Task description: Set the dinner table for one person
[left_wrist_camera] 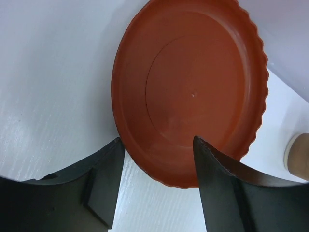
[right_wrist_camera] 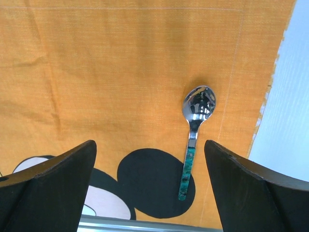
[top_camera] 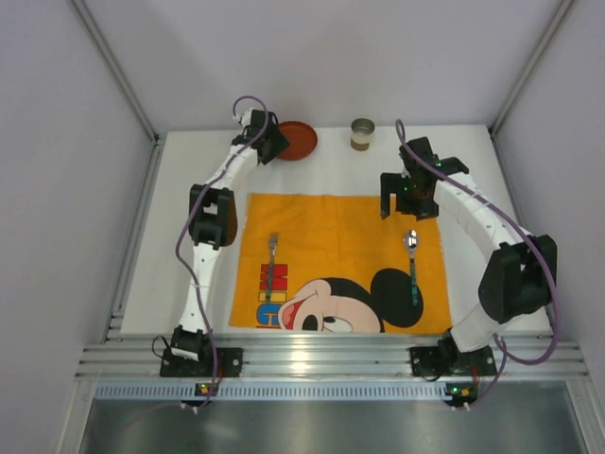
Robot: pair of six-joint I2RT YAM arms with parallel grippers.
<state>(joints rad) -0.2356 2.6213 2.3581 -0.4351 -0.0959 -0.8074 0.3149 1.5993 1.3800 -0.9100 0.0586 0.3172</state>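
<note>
Left wrist view: the left gripper [left_wrist_camera: 157, 140], jaws apart, flanks the near rim of the red-brown plate [left_wrist_camera: 193, 92] lying at the far side of the white counter [left_wrist_camera: 48, 72]. A shallow bite could let the rim slip. Left arm stretched forward; right gripper [right_wrist_camera: 149, 142] hangs open above the spoon [right_wrist_camera: 195, 125].

Orange placemat [top_camera: 340, 227]: coloured block lettering [top_camera: 271, 295] is printed towards its seven o'clock corner. Only the letters "MI" are legible. The remaining letters are too small to read.
</note>
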